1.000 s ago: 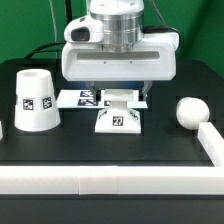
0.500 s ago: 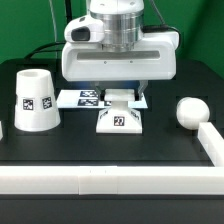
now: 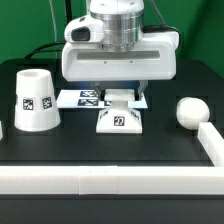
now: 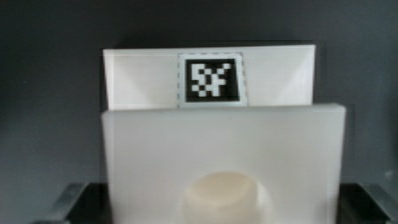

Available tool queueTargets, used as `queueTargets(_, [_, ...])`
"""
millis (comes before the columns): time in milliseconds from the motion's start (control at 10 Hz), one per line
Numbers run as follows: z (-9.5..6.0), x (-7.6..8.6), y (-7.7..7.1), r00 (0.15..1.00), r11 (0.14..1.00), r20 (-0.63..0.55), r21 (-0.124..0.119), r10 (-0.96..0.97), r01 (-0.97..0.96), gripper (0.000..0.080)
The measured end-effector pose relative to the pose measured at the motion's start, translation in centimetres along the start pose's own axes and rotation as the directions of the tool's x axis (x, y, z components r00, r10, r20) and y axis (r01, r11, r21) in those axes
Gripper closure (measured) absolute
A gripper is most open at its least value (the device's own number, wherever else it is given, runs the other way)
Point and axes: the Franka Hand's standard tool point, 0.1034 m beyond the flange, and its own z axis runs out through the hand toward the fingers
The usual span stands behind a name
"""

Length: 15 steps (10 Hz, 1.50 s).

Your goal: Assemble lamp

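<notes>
Jaws: partly closed, most likely gripping the base, hanging low with one finger on either side of the base's top.
Base [image 3: 118,121]: flat on the black counter [image 3: 120,152], mid-counter, just in front of the marker board [image 3: 72,97].
Shade [image 3: 33,100]: upright, at the exterior view's left.
Bulb [image 3: 189,111]: at the exterior view's right, well apart from the base.

A: Is the marker board [image 3: 72,97] readable?
B: No. Tags too small, middle hidden behind base [image 3: 120,120].
A: Wrist view?
B: Blurred. Frame cuts off base. Most likely the gripper [image 3: 120,97] has closed on it.
</notes>
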Motion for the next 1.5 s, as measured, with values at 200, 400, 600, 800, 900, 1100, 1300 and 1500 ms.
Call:
queueTargets(200, [-0.1, 0.9, -1.3, 1.0, 1.0, 0.003, 0.007, -0.011, 0.011, 0.0265])
queueTargets(400, [-0.3, 3.3, -3.5, 0.999, 0.999, -0.022, 0.017, -0.029, 0.03, 0.0265])
queueTargets(600, [-0.6, 5.9, -5.2, 0.998, 0.998, -0.039, 0.023, -0.052, 0.053, 0.0265])
queueTargets(800, [-0.9, 9.0, -6.8, 0.995, 0.997, -0.075, 0.03, -0.068, 0.07, 0.0265])
queueTargets(900, [-1.0, 10.3, -7.5, 0.994, 0.997, -0.085, 0.033, -0.068, 0.071, 0.0265])
queueTargets(1100, [-1.3, 12.8, -8.7, 0.992, 0.996, -0.102, 0.04, -0.074, 0.079, 0.0265])
queueTargets(1300, [-1.4, 14.2, -9.6, 0.991, 0.995, -0.106, 0.043, -0.082, 0.087, 0.0265])
queueTargets(1500, [-1.6, 15.2, -10.0, 0.99, 0.995, -0.111, 0.046, -0.085, 0.091, 0.0265])
